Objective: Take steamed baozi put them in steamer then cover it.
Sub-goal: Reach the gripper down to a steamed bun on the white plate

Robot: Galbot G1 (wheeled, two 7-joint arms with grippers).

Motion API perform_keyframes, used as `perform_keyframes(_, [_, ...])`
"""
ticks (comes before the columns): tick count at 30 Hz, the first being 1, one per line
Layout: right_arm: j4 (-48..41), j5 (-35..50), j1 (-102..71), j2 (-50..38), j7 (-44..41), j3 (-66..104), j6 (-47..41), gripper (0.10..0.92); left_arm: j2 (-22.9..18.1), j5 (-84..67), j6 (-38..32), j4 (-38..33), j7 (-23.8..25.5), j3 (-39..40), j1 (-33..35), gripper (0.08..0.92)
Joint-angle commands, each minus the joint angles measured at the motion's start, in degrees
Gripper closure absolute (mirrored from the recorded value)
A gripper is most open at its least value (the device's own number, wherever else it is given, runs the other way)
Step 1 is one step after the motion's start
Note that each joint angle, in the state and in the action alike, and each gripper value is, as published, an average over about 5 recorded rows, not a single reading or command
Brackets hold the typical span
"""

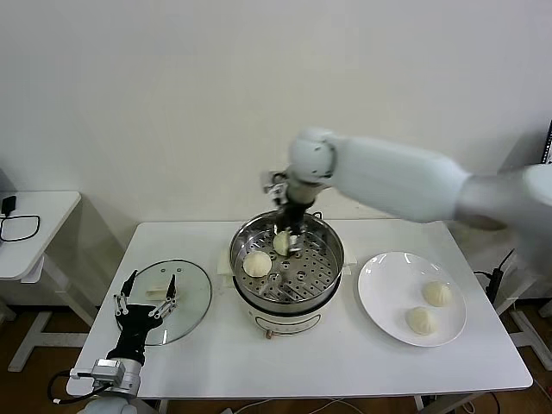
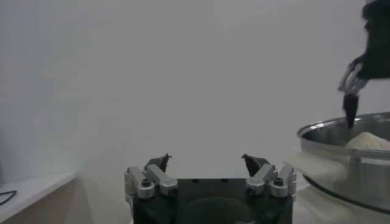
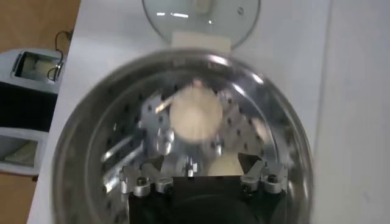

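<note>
- Left gripper (image 1: 147, 297) sits high at the table's (image 1: 345, 362) left front edge, well over the near rim of the cover (image 1: 185, 293); its fingers (image 2: 157, 163) stand wide apart and hold nothing
- Cover lies flat on the table left of the steamer (image 1: 297, 297), its white handle (image 1: 159, 291) up
- Steamer stands mid-table; one baozi (image 1: 257, 264) rests on the left of its holed tray (image 1: 297, 276)
- Right gripper (image 1: 285, 241) reaches down into the steamer at the back, fingers open above a second baozi (image 1: 281, 243) just behind the first; the wrist view shows this bun (image 3: 226, 164) below the fingers, on the tray
- Plate (image 1: 379, 297) lies right of the steamer; two more baozi (image 1: 437, 294) (image 1: 422, 321) sit on its right half, near each other
</note>
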Motion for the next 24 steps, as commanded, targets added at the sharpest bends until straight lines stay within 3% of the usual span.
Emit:
perform_keyframes(1, [11.00, -3.35, 5.46, -23.24, -4.71, -0.78, 6.21, 0.203, 0.17, 0.07, 0.06, -0.01, -0.05, 0.19, -0.01, 0.177])
perform_keyframes(10, [11.06, -17.67, -11.26, -35.19, -6.58, 5.92, 13.94, 0.203, -0.17, 0.37, 0.12, -0.71, -0.44, 1.60, 0.34, 0.177])
perform_keyframes(16, [8.74, -27.25, -28.13, -35.82, -8.12, 19.07, 17.24, 0.203, -0.79, 1.06, -0.20, -0.70, -0.48, 1.96, 0.73, 0.177])
perform_keyframes(24, [4.78, -33.48, -40.88, -32.56, -7.10, 29.98, 18.30, 0.203, -0.98, 1.09, -0.26, -0.94, -0.50, 1.62, 0.82, 0.177])
